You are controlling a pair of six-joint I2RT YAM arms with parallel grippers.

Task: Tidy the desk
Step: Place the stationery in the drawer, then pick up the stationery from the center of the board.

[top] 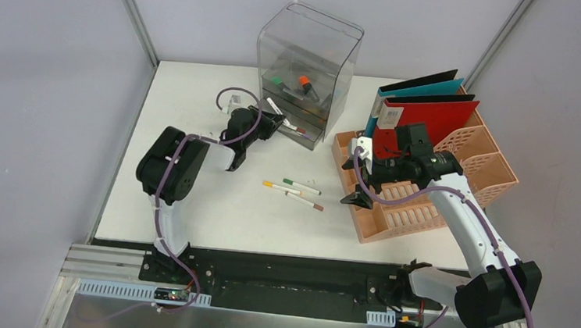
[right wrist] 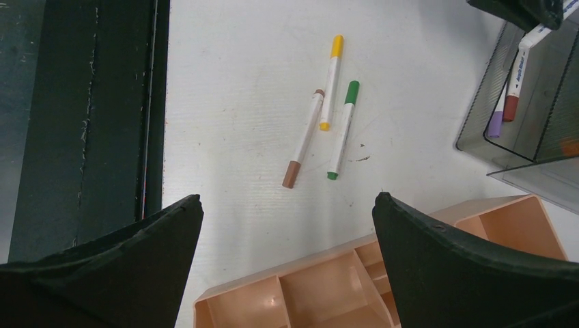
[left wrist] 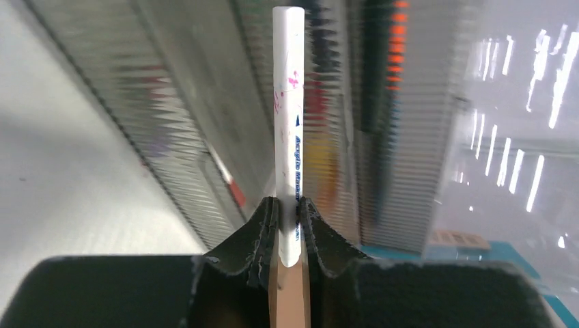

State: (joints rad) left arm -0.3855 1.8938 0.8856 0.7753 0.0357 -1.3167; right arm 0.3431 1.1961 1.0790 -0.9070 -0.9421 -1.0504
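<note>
Nearby, the white desk (top: 190,203) stretches ahead of both arm bases between grey walls, and its long axis seems to run left to right. Our right pincer (right wrist: 287,199) hangs empty, jaws wide apart, above the near corner of the peach file rack (top: 424,214). Mid-desk lie three loose markers (right wrist: 330,89), roughly parallel. Farther back, our left pincer (left wrist: 288,208) is clamped on a white acrylic marker (left wrist: 288,102) that points straight ahead at the clear drawer box (top: 308,48). We judge that stowing this marker is the step in hand. Next we need to ease it into the drawer, then let go.

Grey walls (top: 36,73), seemingly metal-framed.
</note>
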